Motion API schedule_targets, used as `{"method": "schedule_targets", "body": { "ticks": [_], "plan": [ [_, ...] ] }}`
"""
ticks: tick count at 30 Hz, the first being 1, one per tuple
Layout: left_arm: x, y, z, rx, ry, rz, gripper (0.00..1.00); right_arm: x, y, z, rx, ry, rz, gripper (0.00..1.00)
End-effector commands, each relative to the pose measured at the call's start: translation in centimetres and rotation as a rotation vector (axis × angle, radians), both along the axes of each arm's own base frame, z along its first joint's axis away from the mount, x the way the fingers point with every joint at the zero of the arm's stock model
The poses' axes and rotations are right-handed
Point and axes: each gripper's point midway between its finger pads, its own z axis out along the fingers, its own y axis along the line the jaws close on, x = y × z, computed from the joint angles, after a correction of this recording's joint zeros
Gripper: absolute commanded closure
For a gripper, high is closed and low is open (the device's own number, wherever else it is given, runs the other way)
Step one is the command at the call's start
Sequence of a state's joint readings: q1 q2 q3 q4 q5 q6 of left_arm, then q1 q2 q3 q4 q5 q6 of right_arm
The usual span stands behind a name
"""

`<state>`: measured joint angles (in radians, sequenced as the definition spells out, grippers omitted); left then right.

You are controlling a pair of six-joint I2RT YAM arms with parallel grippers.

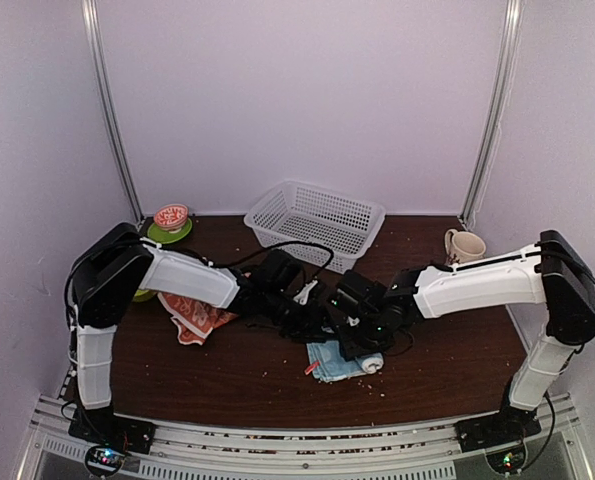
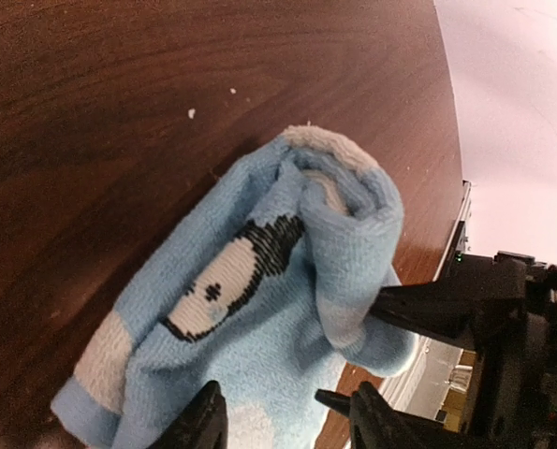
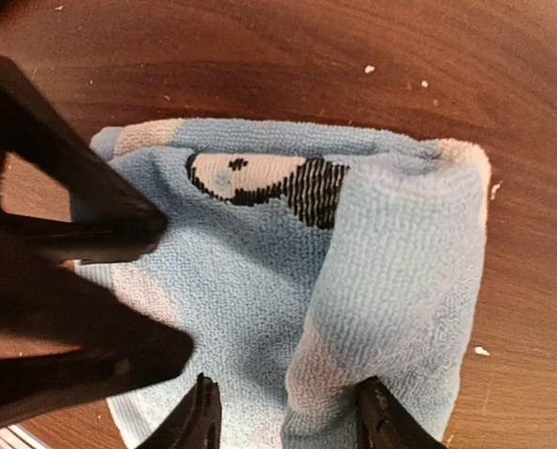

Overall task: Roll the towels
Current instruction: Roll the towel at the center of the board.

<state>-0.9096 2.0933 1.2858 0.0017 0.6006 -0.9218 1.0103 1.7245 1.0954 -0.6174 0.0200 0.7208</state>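
Note:
The light blue towel [image 1: 335, 362] lies on the brown table in front of both grippers, its right part folded over into a loose roll [image 3: 400, 262]. It has a black-and-white figure on it [image 2: 222, 281]. My left gripper [image 2: 287, 426] is open, its fingers over the flat part of the towel. My right gripper [image 3: 290, 421] is open, and the near end of the roll lies between its fingers against the right one. In the top view the left gripper [image 1: 312, 315] and right gripper [image 1: 355, 340] are close together. The orange-red towel [image 1: 197, 318] lies crumpled under the left arm.
A white mesh basket [image 1: 315, 222] stands at the back centre. A cream mug [image 1: 464, 245] is at the back right. A red bowl [image 1: 170, 215] sits on a green plate [image 1: 184, 234] at the back left. Crumbs dot the table [image 1: 237, 380].

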Motion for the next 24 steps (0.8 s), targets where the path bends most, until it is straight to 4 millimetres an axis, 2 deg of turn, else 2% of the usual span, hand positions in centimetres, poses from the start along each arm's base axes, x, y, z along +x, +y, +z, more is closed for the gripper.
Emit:
{"method": "schedule_targets", "body": {
  "ticks": [1, 5, 8, 20, 24],
  "plan": [
    [0.3, 1.4, 2.6, -0.007, -0.057, 0.013, 0.53, -0.6, 0.4, -1.5, 0.029, 0.036, 0.004, 0.47],
    [0.8, 2.0, 3.6, -0.006, -0.077, 0.031, 0.54, -0.8, 0.6, -2.4, 0.069, 0.057, 0.005, 0.41],
    [1.4, 1.8, 4.3, -0.028, -0.087, 0.045, 0.54, -0.9, 0.6, -2.4, 0.089, 0.053, 0.008, 0.35],
    [2.9, -2.9, 7.5, -0.266, -0.05, 0.016, 0.56, -1.1, 0.2, -2.8, 0.131, 0.049, 0.043, 0.23],
    [2.6, -4.0, 7.4, -0.342, 0.008, -0.013, 0.56, -1.0, 0.4, -2.9, 0.139, 0.044, 0.048, 0.21]
  ]
}}
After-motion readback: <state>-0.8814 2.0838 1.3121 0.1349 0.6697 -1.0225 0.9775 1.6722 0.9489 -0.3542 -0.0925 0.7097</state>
